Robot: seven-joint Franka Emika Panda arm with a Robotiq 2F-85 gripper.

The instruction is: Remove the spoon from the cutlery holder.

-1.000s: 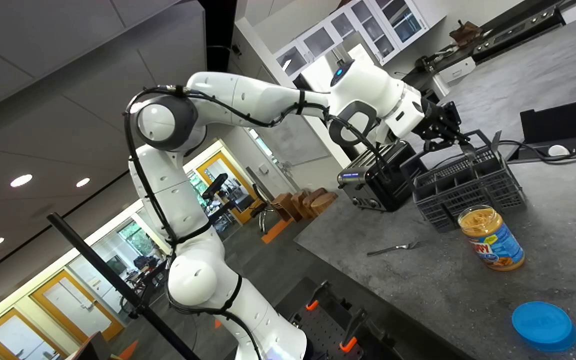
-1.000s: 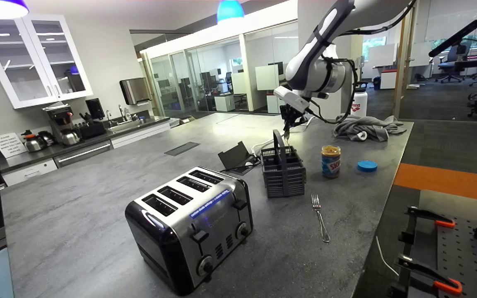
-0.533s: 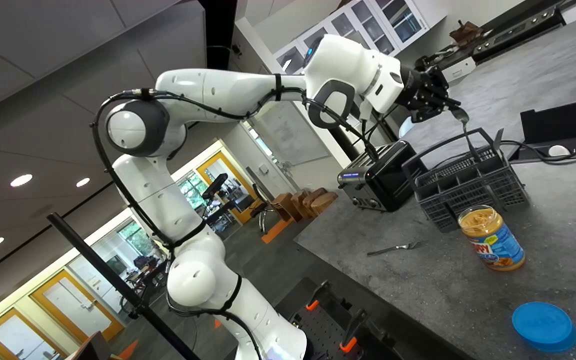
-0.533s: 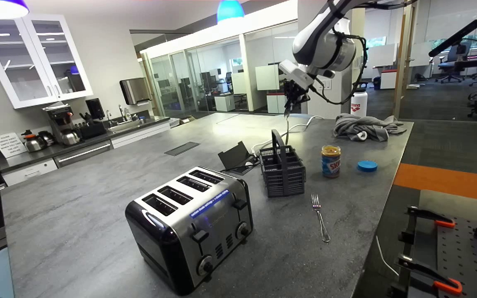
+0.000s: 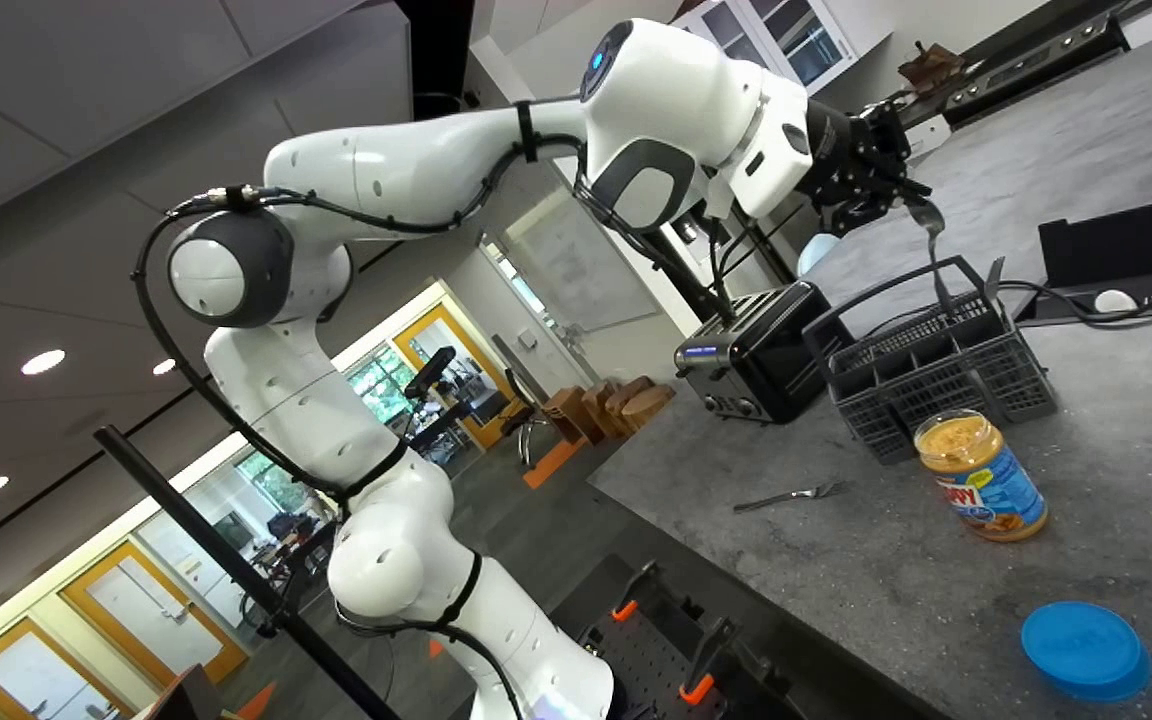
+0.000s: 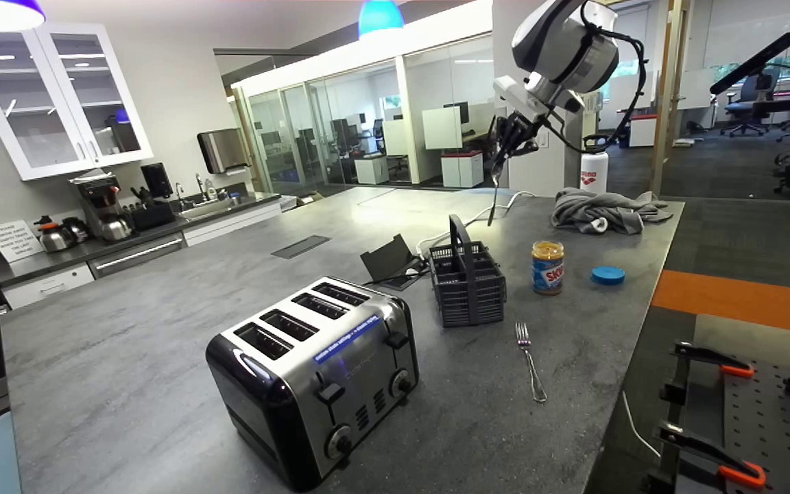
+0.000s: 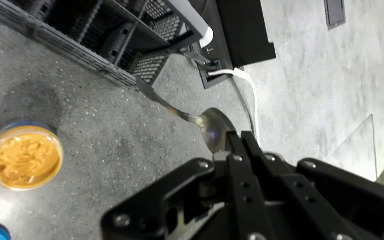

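Observation:
My gripper (image 5: 911, 192) is shut on the bowl of the silvery spoon (image 5: 939, 268) and holds it up with its long handle hanging down. In another exterior view, my gripper (image 6: 500, 158) holds the spoon (image 6: 492, 206) with the handle's tip above and apart from the cutlery holder (image 6: 474, 305), a dark grey grid-walled basket with compartments and a handle. In the wrist view, the spoon's bowl (image 7: 213, 128) is at my fingertips (image 7: 232, 138), partly hidden by them. The handle's end overlaps a corner of the cutlery holder (image 7: 78, 54) there.
A thin grey metal piece (image 5: 994, 277) sticks up from the holder's end. A peanut butter jar (image 5: 986, 490), its blue lid (image 5: 1084, 648), a fork (image 6: 529, 360) and a toaster (image 6: 299, 384) are on the counter. A black outlet box (image 5: 1126, 250) with cables stands behind the holder.
My gripper has risen with the spoon, drawing its handle up out of the cutlery holder. In an exterior view they have also moved right. The holder shifted only very slightly.

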